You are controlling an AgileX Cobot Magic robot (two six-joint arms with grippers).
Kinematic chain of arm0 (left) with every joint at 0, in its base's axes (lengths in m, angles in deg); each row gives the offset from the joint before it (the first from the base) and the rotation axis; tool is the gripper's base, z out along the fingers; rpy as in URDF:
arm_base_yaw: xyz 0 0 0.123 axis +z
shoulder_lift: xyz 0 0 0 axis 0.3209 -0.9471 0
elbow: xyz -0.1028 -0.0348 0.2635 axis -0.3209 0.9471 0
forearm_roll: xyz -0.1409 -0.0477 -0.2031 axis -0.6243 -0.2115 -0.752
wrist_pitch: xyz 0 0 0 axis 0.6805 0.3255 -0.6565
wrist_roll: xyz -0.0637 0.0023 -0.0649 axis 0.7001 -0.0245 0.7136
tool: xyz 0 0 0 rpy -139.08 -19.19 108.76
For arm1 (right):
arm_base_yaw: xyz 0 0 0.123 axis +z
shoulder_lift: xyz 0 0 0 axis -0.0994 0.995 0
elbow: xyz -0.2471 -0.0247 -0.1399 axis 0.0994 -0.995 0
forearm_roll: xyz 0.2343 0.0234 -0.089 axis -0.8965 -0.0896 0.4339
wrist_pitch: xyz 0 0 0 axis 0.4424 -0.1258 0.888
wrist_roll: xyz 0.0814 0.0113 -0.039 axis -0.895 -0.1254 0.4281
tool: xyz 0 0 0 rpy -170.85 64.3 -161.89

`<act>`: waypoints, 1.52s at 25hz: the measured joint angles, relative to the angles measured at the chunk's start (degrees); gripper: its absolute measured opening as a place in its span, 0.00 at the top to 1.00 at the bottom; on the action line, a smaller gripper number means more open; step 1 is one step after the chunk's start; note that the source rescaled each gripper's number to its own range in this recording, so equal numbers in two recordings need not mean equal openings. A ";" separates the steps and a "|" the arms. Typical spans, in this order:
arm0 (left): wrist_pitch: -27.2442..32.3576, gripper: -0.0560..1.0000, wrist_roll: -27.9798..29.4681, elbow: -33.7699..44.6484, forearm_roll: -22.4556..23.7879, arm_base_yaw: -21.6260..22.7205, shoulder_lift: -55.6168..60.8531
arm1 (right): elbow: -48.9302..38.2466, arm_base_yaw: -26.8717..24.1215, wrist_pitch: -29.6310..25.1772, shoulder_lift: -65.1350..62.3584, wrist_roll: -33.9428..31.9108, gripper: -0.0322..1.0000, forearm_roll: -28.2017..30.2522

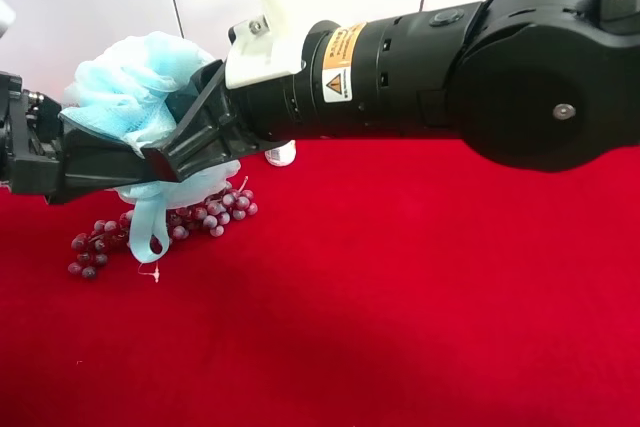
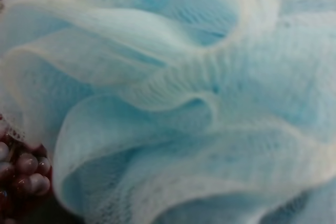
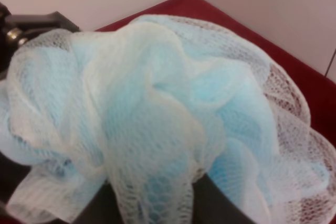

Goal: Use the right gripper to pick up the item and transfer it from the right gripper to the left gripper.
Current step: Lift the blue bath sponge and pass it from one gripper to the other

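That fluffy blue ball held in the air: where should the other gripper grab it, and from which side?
Grip the pouf by its ruffled body on the side away from the right gripper, coming from the exterior high view's left, where the left gripper is. The mesh looks soft, bulky, so it should squash into a firm hold; the ribbon loop dangling below is thin and loose.
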 joint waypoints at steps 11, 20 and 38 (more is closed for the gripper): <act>0.22 0.94 0.00 0.00 -0.06 0.00 0.00 | 0.00 0.00 0.00 0.00 0.00 0.96 0.00; 0.10 0.94 0.00 0.00 -0.06 0.00 0.00 | 0.00 0.00 0.02 0.00 0.00 0.93 0.00; -1.02 0.94 0.00 0.00 0.05 0.11 0.00 | 0.00 0.00 -12.39 -4.38 0.00 0.07 0.00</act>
